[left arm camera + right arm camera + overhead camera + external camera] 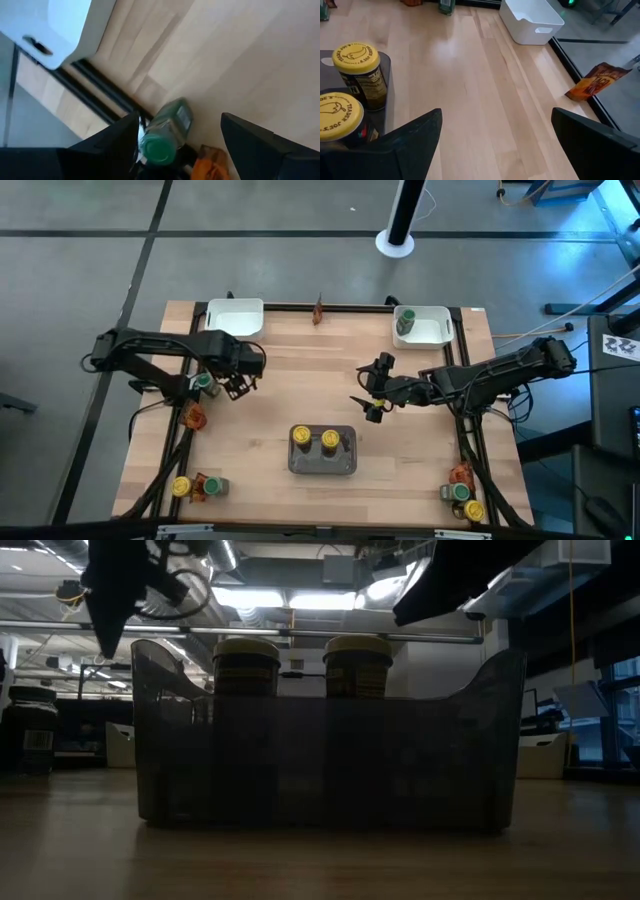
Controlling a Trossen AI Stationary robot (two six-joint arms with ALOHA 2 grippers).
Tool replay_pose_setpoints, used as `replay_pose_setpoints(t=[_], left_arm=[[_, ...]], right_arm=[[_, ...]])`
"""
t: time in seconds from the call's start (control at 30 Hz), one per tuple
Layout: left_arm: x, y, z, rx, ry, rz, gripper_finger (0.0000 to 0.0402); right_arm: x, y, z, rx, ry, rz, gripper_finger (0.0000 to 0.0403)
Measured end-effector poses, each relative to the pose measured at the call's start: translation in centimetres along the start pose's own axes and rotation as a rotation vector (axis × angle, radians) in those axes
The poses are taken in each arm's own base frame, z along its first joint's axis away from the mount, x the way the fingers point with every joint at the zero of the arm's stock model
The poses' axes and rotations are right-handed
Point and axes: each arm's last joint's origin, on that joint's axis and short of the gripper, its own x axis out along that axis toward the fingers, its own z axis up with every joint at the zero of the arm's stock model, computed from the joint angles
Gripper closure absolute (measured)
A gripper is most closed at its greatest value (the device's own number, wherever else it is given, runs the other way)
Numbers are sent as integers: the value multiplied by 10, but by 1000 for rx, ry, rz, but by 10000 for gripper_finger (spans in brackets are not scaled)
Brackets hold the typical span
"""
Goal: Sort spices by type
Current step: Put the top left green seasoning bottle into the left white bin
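The big wooden bench (270, 395) holds a grey tray (322, 463) in the middle with two yellow-lidded jars (314, 439) standing in it. The left claw (236, 387) hangs with its fingers apart and empty, right by a green-lidded jar (167, 131) standing near the left edge, while the right claw (372, 392) waits wide and empty mid-bench. I think the left claw should drop straight over that jar and pinch its middle so it does not tip.
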Motion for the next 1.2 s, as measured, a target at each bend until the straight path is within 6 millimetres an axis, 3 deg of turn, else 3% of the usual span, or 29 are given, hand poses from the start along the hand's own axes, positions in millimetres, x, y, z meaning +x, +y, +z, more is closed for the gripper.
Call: replay_pose_setpoints(t=[0.3, 0.63, 1.2], left_arm=[[19, 19, -18, -44, 37, 7, 136], [46, 18, -29, 4, 185, -24, 137], [57, 18, -34, 27, 214, 21, 137]], right_arm=[[0, 0, 0, 1, -1, 0, 29], [0, 0, 0, 1, -2, 0, 29], [0, 0, 0, 1, -1, 1, 29]])
